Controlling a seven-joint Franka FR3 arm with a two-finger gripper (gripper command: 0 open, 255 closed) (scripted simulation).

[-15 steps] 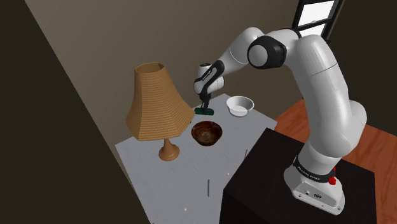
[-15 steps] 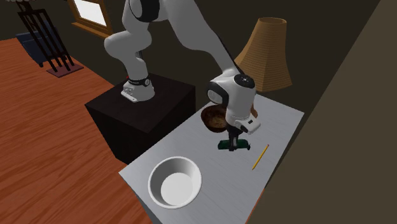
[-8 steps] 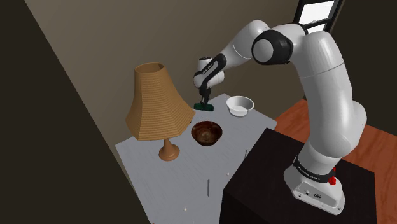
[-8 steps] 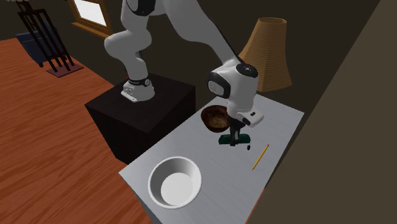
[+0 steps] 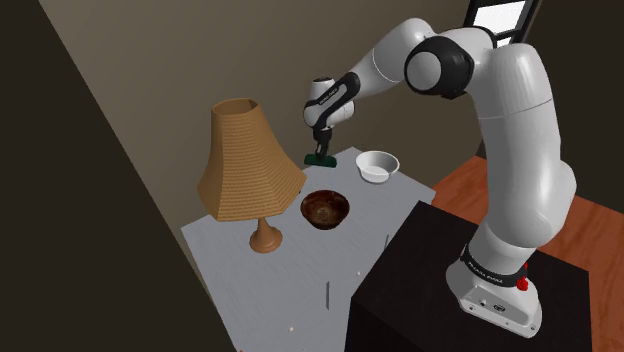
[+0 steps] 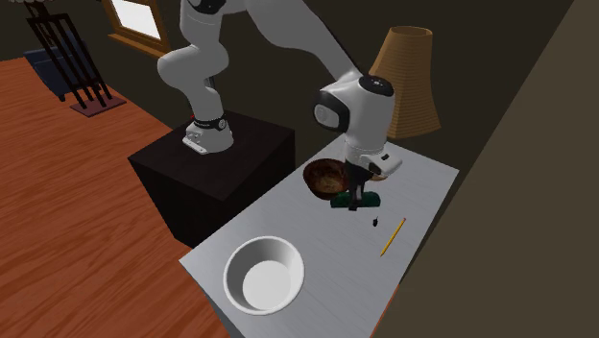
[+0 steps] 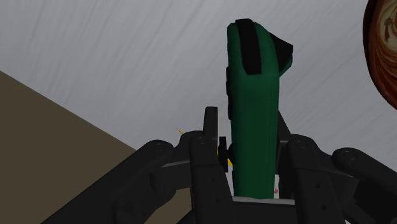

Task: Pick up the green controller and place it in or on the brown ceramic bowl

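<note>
My black gripper (image 5: 321,154) is shut on the dark green controller (image 5: 320,159), which hangs clear above the grey table (image 5: 300,270). In the wrist view the controller (image 7: 252,121) stands clasped between the two fingers (image 7: 210,159). The same green controller (image 6: 356,200) shows under the gripper (image 6: 354,201) in the second exterior view. The brown bowl (image 5: 325,209) sits on the table between the lamp and the stand, below and a little nearer the camera than the controller. Its rim (image 7: 380,51) shows at the wrist view's edge; in the second exterior view the bowl (image 6: 324,179) lies just beside the hand.
A wicker-shaded lamp (image 5: 247,170) stands at the shoulder view's left of the bowl. A white bowl (image 5: 376,166) rests near the table's far end. A yellow pencil (image 6: 393,236) lies by the wall. The dark stand (image 5: 470,300) borders the table.
The gripper has risen with the green controller, lifting it off the table nearly straight up. The bowls and lamp have stayed put.
</note>
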